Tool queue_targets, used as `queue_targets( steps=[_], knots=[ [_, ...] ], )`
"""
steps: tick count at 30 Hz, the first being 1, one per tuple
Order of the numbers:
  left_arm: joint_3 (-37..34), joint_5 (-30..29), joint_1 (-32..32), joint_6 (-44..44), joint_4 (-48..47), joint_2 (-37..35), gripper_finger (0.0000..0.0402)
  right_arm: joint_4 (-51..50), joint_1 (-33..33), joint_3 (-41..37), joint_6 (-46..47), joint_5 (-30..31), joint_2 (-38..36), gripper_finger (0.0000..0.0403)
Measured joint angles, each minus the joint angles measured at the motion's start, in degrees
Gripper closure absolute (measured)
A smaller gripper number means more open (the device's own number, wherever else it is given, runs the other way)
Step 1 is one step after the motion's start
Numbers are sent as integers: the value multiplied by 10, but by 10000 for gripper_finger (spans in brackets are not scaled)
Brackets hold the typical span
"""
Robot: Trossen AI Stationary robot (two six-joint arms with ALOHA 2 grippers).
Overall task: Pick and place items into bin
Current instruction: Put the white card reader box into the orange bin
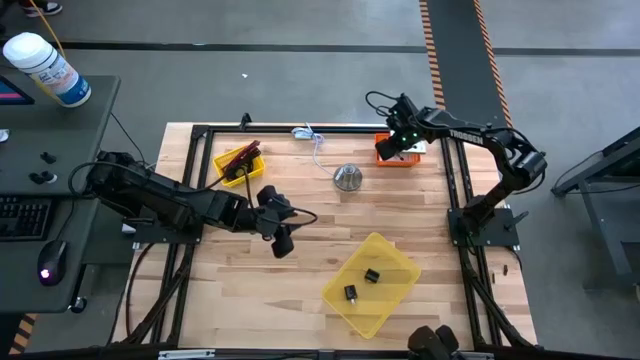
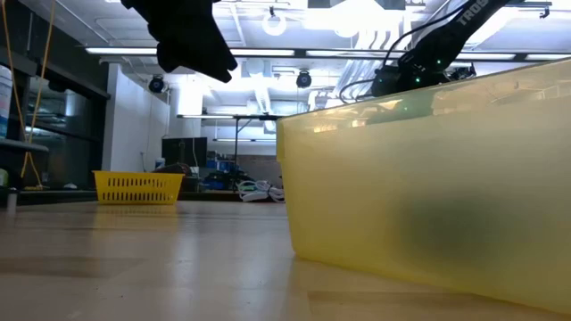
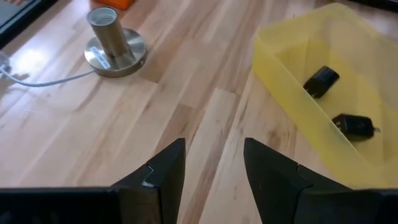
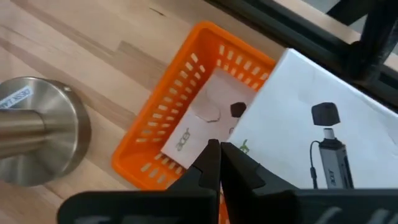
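While the left gripper (image 1: 281,240) waits open and empty mid-table, the right gripper (image 4: 219,163) (fingers closed on nothing) hangs directly above the white card (image 4: 198,134) in the far-right orange basket (image 4: 152,127).

White card (image 4: 186,138) in orange basket (image 4: 163,112): green logo, reads "acer".
Larger white card (image 4: 305,134) propped on basket edge: printed picture of black adapter with plug, no legible words; small green mark at lower corner, unreadable.
Silver metal base with upright tube: sticker with dark print, too small to read.
Right arm (image 1: 470,130), high view: white lettering along link, reads "TROSSEN".
White bottle (image 1: 45,68) on side desk: blue label, text unreadable.
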Motion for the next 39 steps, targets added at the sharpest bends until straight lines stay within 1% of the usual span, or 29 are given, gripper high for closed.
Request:
queue_targets(
  steps=[3, 9, 13, 15, 16, 19, 22, 27, 31, 39],
  knots=[
    [0, -11, 0, -7, 0, 0, 252, 6, -3, 0, -9, -6, -3, 403],
    [0, -13, 0, -26, -1, 0, 252, 29, 4, 0, -7, -8, -23, 403],
    [0, -22, 0, -28, -1, 0, 252, 21, 0, 0, -5, 46, -35, 403],
    [0, -24, 0, -29, -1, 0, 252, 7, -10, 0, -5, 53, -35, 403],
    [0, -24, 0, -29, -1, 0, 252, -3, -14, 0, -5, 66, -35, 403],
    [0, -24, 0, -29, -1, 0, 252, -20, -29, 0, 19, 133, -35, 403],
    [0, -24, 0, -29, -2, 0, 252, -25, -51, 0, 40, 178, -35, 403],
    [0, -24, 0, -29, -2, 0, 252, -39, -96, 0, 75, 189, -35, 403],
    [0, -24, 0, -29, -2, 0, 252, -53, -121, 0, 70, 199, -35, 403],
    [0, -35, 0, -29, -2, 0, 252, -45, -124, 0, 68, 208, -18, 403]
  ],
)
